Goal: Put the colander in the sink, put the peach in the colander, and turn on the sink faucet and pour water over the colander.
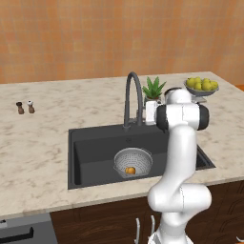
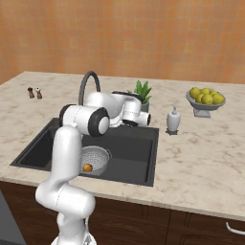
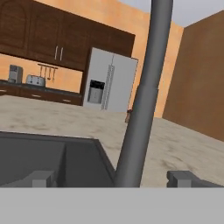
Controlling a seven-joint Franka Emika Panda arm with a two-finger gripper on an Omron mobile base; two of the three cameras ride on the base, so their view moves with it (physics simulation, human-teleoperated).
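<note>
The marble counter carries two shakers, a plant, a fruit bowl and a soap dispenser.

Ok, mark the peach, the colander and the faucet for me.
peach [image 1: 130, 170], left base view, on the fruit's orange top.
colander [image 1: 135, 156], left base view, on its perforated inner wall behind the fruit.
sink faucet [image 1: 134, 77], left base view, on the top of the arched spout.

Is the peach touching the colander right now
Touching. In the left base view the peach rests on the perforated bottom of the colander, which sits in the sink; the right base view shows the same.
</note>
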